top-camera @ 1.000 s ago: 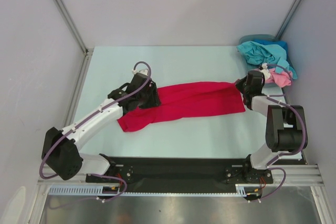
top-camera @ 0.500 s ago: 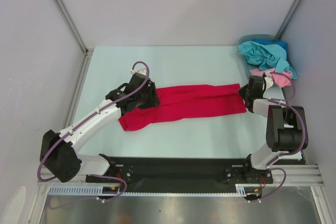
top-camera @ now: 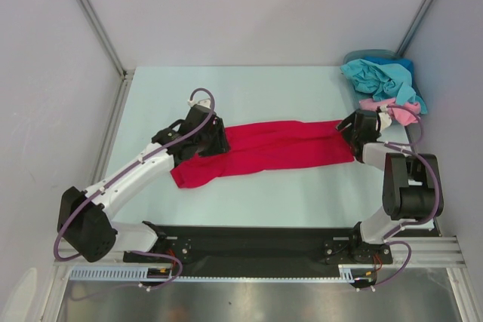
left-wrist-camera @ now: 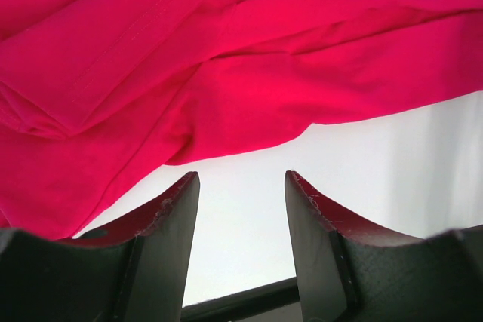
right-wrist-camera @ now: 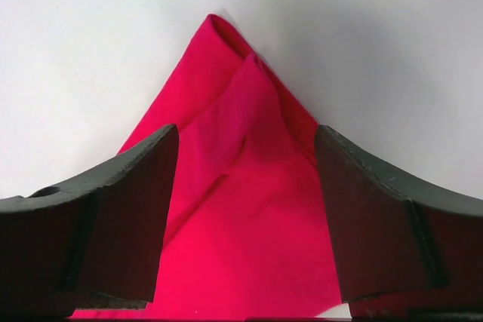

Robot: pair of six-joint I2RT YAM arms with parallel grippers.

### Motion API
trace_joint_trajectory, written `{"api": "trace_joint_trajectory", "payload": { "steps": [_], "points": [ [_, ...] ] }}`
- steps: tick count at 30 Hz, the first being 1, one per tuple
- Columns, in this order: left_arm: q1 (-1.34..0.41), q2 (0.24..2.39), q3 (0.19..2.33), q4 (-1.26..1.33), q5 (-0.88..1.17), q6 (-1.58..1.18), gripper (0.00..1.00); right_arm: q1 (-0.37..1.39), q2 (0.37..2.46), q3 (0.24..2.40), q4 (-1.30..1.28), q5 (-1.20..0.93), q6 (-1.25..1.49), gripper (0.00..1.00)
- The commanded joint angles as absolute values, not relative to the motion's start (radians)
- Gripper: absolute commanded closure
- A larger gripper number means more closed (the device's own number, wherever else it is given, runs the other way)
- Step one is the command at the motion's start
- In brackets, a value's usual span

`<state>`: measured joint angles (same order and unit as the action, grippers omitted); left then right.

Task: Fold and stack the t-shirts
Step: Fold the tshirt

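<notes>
**Overhead and wrist views.** On my overhead feed the pale table point(top-camera: 264, 88) is the largest thing in sight. Across its middle lies the red shirt point(top-camera: 279, 147), drawn out into a long creased band. Its left end sits nearer the arm bases than its right end.

At the far right corner a teal shirt point(top-camera: 381, 77) is heaped, crumpled, over a basket point(top-camera: 368, 56). A pink shirt point(top-camera: 398, 113) is bunched against the near side of that heap.

The left claw point(left-wrist-camera: 241, 186) rests at the left part of the band. My left wrist feed shows its fingers spread, with bare table between them. The cloth's edge lies just past the tips and nothing is gripped.

The right claw point(right-wrist-camera: 245, 141) sits at the band's right end. Its fingers stand wide apart on either side of a folded corner of the shirt, without pinching it.
</notes>
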<state>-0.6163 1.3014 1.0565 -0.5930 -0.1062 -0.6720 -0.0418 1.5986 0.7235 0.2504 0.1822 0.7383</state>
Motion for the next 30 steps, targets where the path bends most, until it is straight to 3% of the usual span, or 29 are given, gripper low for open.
{"api": "trace_joint_trajectory", "payload": {
  "steps": [1, 14, 22, 30],
  "points": [
    [-0.623, 1.278, 1.052, -0.565, -0.120, -0.658, 0.45, -0.015, 1.523, 0.770, 0.218, 0.229, 0.749, 0.24],
    [-0.623, 1.259, 0.752, -0.379, -0.158, -0.802, 0.43, 0.097, 1.293, 0.755, 0.104, 0.256, 0.764, 0.24],
    [-0.606, 1.065, 0.634, -0.304, -0.331, -0.823, 0.39, 0.100, 1.155, 0.595, 0.126, 0.232, 0.764, 0.25],
    [-0.440, 1.193, 0.699, -0.180, -0.054, -0.620, 0.36, 0.100, 1.083, 0.470, 0.173, 0.176, 0.762, 0.25]
  ]
}}
